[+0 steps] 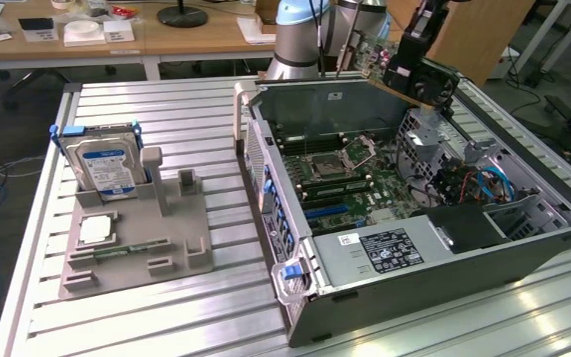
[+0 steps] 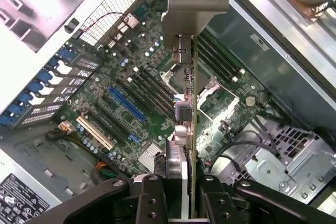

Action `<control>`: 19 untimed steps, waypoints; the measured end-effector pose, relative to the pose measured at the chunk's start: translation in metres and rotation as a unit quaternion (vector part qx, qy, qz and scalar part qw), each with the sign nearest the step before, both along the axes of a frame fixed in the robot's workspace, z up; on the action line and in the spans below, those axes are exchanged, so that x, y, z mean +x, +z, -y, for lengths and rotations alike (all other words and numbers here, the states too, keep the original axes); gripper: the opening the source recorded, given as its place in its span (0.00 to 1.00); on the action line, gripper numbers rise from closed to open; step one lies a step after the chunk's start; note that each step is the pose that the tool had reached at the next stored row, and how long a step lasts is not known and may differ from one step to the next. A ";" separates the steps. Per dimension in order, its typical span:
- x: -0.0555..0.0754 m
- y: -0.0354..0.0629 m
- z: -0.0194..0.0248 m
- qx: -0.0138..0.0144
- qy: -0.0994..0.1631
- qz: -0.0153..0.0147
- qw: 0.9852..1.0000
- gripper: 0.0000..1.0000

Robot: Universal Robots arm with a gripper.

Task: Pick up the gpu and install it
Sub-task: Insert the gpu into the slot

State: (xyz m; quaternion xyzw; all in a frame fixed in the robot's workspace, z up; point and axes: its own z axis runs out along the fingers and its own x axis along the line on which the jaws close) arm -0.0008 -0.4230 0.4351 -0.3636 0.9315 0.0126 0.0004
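- Gripper (image 1: 407, 68) (image 2: 181, 184) is clamped on the gpu (image 1: 430, 83) (image 2: 192, 82). It holds the card in the air over the far end of the open computer case (image 1: 523, 245).
- In the wrist view the gpu hangs edge-on between the two black fingers (image 2: 151, 199), with its silvery end bracket (image 2: 193, 3) at the end farthest from the gripper.
- Hard drive (image 1: 107, 167) with a blue-and-white label stands upright well away from the gripper, toward the exterior view's left. It sits in a slot of a grey holder (image 1: 166, 230).
- Processor chip (image 1: 95, 230) lies flat on the same holder, nearer the camera than the drive and well apart from the gripper.
- Memory stick (image 1: 117, 251), narrow and green, lies just beside the chip on the holder.
- Desk (image 1: 166, 111) of silvery slats carries both the holder and the case, and lies below the gripper.
- Motherboard (image 1: 350, 186) (image 2: 131, 66) lies on the floor of the case beneath the gripper, and the gpu is apart from it.
- Blue slot (image 2: 127, 104) on the board lies below the gripper and off to one side of the card's edge.
- Power supply (image 1: 385, 249) with a dark label fills the near end of the case, well apart from the gripper.
- Blue cables (image 1: 492, 182) curl inside the case below the gripper, toward the exterior view's right.
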 end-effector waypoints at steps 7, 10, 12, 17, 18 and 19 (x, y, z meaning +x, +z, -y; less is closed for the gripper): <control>0.000 0.0000 0.0000 0.000 0.041 0.000 0.999 0.28; 0.000 -0.0001 0.0001 0.000 0.058 0.000 0.998 0.28; 0.000 -0.0001 0.0001 0.000 0.069 0.000 0.998 0.28; 0.000 -0.0001 0.0001 0.000 0.098 0.000 0.995 0.28; 0.000 -0.0001 0.0001 0.000 0.104 0.000 0.995 0.28; 0.000 -0.0001 0.0001 0.000 0.109 0.000 0.994 0.28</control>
